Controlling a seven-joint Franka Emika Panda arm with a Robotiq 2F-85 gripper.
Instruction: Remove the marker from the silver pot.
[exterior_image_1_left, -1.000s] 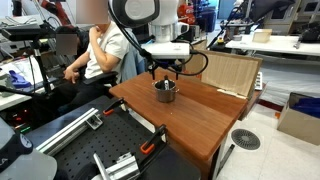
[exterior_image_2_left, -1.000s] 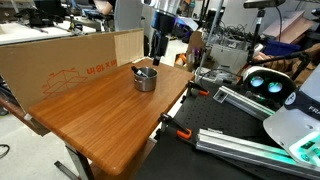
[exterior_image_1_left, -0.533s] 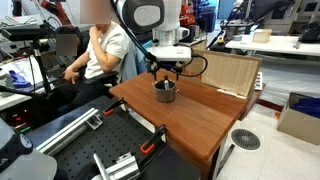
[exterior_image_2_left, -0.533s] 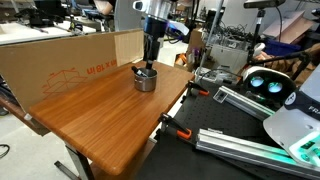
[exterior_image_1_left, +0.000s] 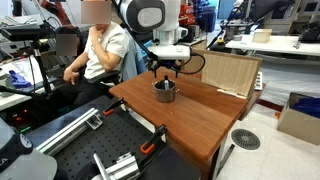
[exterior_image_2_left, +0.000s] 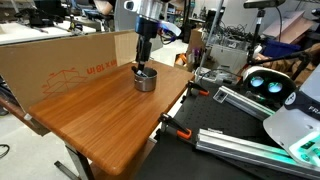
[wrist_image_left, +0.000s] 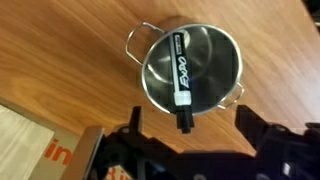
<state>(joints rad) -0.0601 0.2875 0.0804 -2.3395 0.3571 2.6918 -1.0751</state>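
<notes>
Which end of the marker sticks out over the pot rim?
The marker end nearest the end effector in the wrist view: it overhangs the silver pot rim; the other end lies inside.

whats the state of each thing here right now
pot: upright on the table, no lid
marker: lying inside the pot, one end over the rim, not gripped
claw: open, above the pot, holding nothing

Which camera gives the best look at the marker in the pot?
The wrist view: the marker lies in the silver pot, its lettering visible. In both exterior views the silver pot is small and the marker too tiny to make out.
</notes>
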